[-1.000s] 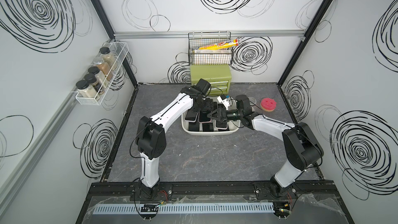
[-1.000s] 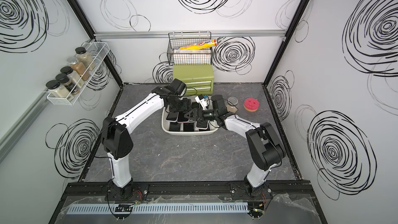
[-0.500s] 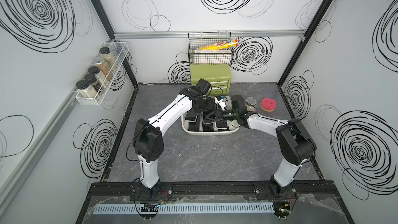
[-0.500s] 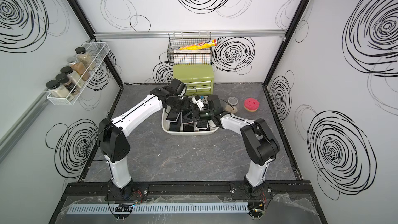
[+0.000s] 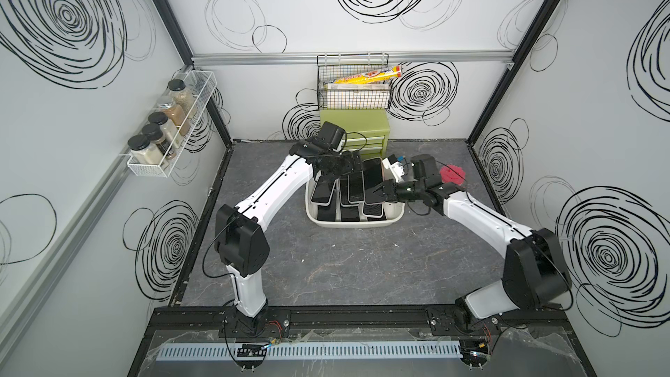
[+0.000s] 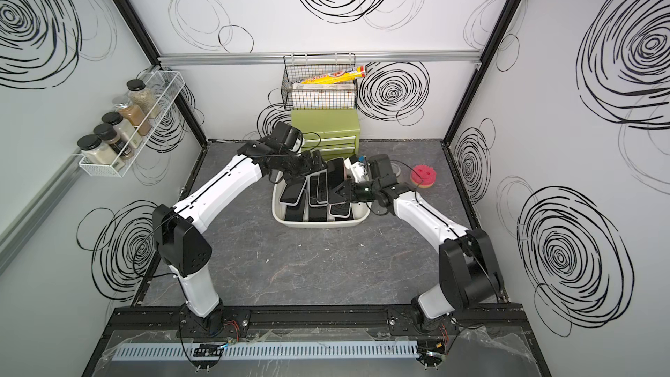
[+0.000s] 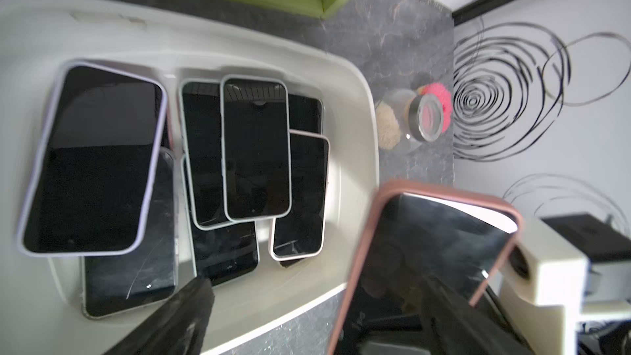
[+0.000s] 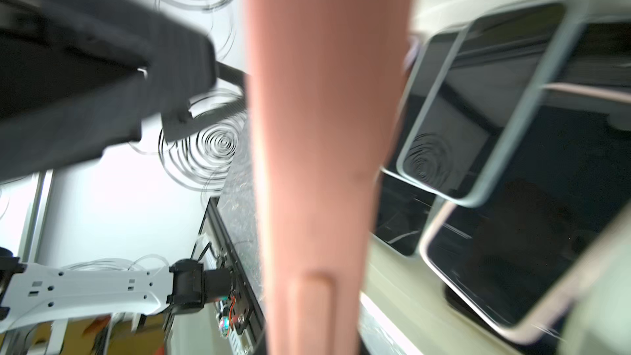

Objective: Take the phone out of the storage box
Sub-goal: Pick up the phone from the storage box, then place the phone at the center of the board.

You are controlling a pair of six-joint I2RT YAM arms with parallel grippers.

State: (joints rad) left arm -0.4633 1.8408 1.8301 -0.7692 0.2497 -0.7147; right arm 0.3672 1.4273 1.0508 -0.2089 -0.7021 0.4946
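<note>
- Pink rubbery casing wraps the phone [image 5: 373, 179], which the right gripper [image 5: 381, 191] has clamped by one long edge, toward the end nearer the robot.
- Lifted and tilted, the phone hangs with its far end raised above the right side of the storage box [image 5: 355, 225]. It is not yet outside the rim.
- Beside it, the left gripper [image 5: 342, 171] has its jaws spread wide and grasps nothing. It hovers over the far end of the box, and in the left wrist view the phone's [image 7: 433, 261] lower end sits close to one jaw.
- Main risk: the hold is a narrow pinch on an edge, well off the phone's middle. The long free end could swing the phone in the jaws, or slip it out onto the other phones [image 7: 256, 148] stacked below.
- Second risk: the two grippers crowd the same corner, so a sideways pull could knock the phone against the open left jaws.
- Third risk: if carried out too low, its lower end could catch the box's rim.
</note>
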